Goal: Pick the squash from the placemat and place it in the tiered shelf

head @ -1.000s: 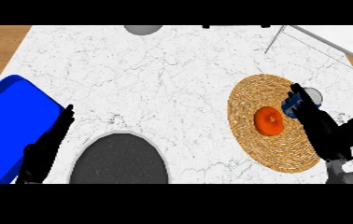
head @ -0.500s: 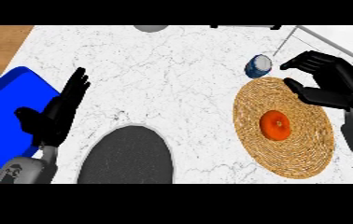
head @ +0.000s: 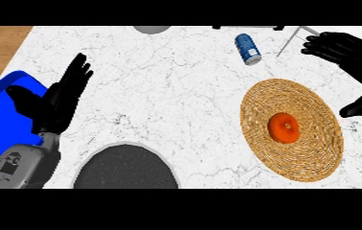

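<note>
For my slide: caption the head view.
Orange squash sits on woven placemat; right robot hand hovers beyond it.

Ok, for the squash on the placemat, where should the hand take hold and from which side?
Probably from straight above, fingers and thumb closing around the sides of the squash. It sits low, round and alone at the middle of the woven placemat, with nothing beside it. The right hand is nearest.

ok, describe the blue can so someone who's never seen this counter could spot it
Start at the round woven placemat on the counter's right side, with the orange squash on it. Look past its far edge: the blue can lies there on bare marble. It is the only small blue cylinder, with a pale end.
</note>
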`<state>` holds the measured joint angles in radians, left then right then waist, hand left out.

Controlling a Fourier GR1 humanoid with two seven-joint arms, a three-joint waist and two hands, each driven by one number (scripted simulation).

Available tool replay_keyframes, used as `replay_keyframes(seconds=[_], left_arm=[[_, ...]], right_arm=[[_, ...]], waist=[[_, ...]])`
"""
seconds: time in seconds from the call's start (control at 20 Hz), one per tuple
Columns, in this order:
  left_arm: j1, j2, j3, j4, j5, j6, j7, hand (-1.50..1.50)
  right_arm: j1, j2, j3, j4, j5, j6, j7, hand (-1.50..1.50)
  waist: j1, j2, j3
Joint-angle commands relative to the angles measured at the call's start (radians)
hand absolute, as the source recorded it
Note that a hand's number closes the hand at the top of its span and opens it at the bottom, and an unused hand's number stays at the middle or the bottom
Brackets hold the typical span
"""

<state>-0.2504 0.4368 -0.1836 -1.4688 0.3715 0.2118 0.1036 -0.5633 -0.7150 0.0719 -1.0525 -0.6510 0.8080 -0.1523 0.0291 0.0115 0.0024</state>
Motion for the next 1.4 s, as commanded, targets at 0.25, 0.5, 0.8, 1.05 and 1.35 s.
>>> replay_keyframes(seconds=[0.25, 0.5, 0.8, 1.05, 1.35], left_arm=[[-0.037, 0.011, 0.023, 0.009, 0.004, -0.002, 0.038, 0.0], [-0.012, -0.004, 0.02, 0.017, -0.005, 0.001, 0.015, 0.0], [0.027, -0.022, 0.028, -0.006, -0.023, -0.008, 0.019, 0.0], [0.001, -0.016, 0.059, -0.029, -0.028, -0.023, 0.067, 0.0], [-0.012, -0.027, 0.086, -0.024, -0.047, -0.026, 0.077, 0.0]], right_arm=[[-0.16, -0.232, 0.117, -0.223, 0.37, 0.145, 0.049, -1.5], [-0.17, -0.237, 0.197, -0.466, 0.66, 0.004, 0.038, -1.5], [0.03, -0.155, 0.27, -0.562, 0.883, -0.144, 0.0, -1.5], [0.058, -0.07, 0.328, -0.611, 1.007, -0.165, 0.109, -1.5], [0.079, -0.097, 0.331, -0.689, 1.128, -0.118, 0.187, -1.5]], waist=[[-0.008, -0.015, -0.001], [-0.019, -0.016, -0.001], [-0.031, -0.012, -0.002], [-0.027, -0.012, -0.002], [-0.031, -0.014, -0.002]])
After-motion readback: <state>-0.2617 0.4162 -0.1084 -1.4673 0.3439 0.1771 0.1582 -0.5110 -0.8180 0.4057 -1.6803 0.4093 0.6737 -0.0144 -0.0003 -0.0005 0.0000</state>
